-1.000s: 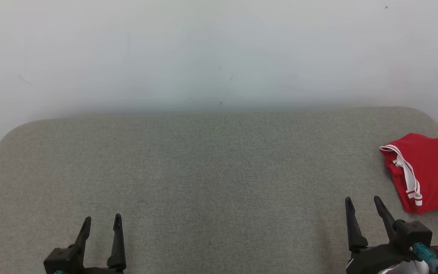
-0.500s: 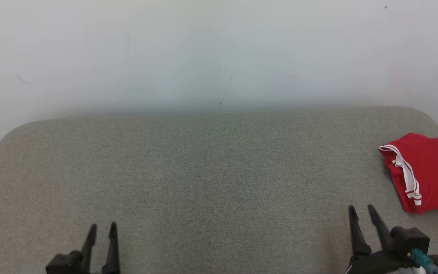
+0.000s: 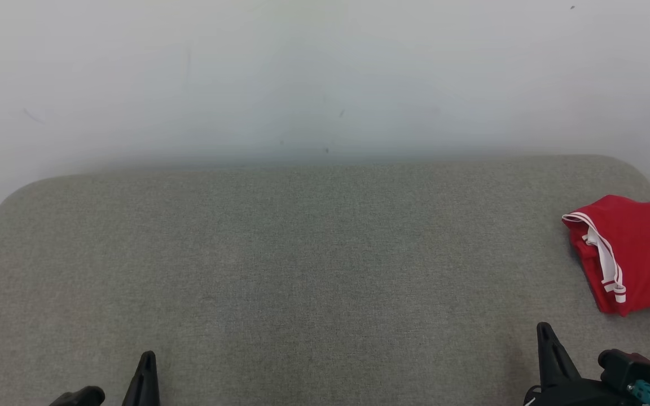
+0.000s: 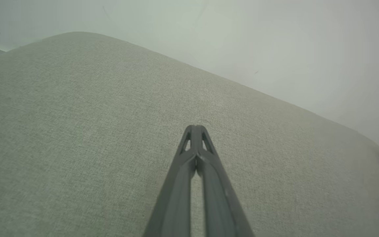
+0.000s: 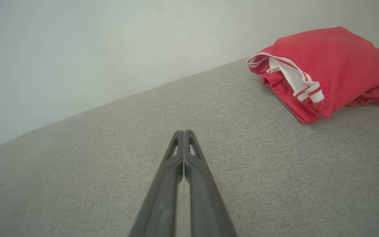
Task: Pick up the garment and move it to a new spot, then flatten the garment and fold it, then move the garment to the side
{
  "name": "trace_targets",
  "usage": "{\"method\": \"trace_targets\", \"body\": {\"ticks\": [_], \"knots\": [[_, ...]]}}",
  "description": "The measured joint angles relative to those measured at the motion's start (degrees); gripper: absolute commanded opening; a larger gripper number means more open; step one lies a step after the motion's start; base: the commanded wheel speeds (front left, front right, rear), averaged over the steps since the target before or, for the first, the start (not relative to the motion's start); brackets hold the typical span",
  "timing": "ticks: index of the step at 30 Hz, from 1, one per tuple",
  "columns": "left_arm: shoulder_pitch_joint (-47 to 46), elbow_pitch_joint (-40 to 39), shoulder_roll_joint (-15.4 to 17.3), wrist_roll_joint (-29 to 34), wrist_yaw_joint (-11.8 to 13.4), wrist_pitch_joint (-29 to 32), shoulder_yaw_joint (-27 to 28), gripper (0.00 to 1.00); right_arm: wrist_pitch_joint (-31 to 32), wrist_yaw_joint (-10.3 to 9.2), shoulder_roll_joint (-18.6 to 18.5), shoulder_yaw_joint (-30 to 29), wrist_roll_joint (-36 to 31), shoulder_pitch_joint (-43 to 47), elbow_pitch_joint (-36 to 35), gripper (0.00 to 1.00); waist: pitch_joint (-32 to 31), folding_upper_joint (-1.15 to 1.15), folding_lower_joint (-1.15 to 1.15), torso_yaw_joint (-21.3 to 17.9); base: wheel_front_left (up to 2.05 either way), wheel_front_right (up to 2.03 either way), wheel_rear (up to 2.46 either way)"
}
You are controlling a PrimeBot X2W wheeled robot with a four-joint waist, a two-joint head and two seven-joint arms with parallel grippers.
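Head: folded red garment with white striped trim (image 3: 635,254) lies at right edge of grey fabric-covered surface (image 3: 302,254); left gripper (image 3: 145,375) low left; right gripper (image 3: 548,349) low right, near garment, shut | Left wrist: fingers (image 4: 176,191) clenched together, empty | Right wrist: fingers (image 5: 164,191) pressed together, empty; garment ahead-right, untouched

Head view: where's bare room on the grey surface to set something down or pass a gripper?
Bare: the whole middle and left of the grey surface, from the wall forward to the left gripper and right gripper, both shut. Crowded: only the right edge, where the red garment lies; a bare strip separates it from the right gripper.
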Motion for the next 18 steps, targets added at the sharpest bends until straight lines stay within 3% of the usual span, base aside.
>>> {"method": "trace_targets", "body": {"ticks": [18], "knots": [[-0.5,-1.9,0.0,-18.1,-1.0,4.2,1.0,0.00,3.3,0.00,0.0,-0.3,19.0,-0.2,-2.5,0.00,0.7,0.00,0.00,-0.2,0.00,0.00,0.00]]}}
